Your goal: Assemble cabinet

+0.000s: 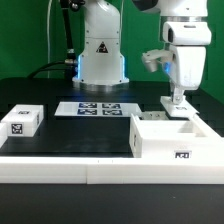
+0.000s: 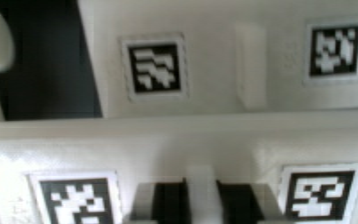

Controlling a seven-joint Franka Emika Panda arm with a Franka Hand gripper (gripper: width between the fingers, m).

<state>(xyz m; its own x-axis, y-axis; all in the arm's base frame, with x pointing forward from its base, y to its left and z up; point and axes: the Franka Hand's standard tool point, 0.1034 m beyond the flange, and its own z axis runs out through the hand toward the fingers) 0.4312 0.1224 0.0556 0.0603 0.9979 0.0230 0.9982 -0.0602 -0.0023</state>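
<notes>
From my screen, the large white plastic box-shaped cabinet sits open-topped on the near right of the black table. Its near wall runs just beside the white rail that borders the table's near edge. A small black-and-white square tag shows on that near wall. To the exterior view's left of the cabinet the table is bare and dark for a good stretch, which gives the widest room to move.

The two-finger gripper hangs upright over the cabinet's far wall, with its tips at the raised grip of a separate white piece. They are closed on it. In the wrist view the two dark fingers stand with a narrow pale strip between them. The picture is blurred, but they pinch the piece rather than merely stand slightly apart.

The flat white marker board lies mid-table, near the cabinet's far left corner but apart from it. A small white cube with several tags sits well apart at the near left. The arm's white base stands at the far centre, behind the board.

The cabinet's panels look smooth, matt and square-edged. Up close they show flat white faces carrying more square tags, with shadowed steps between them.
</notes>
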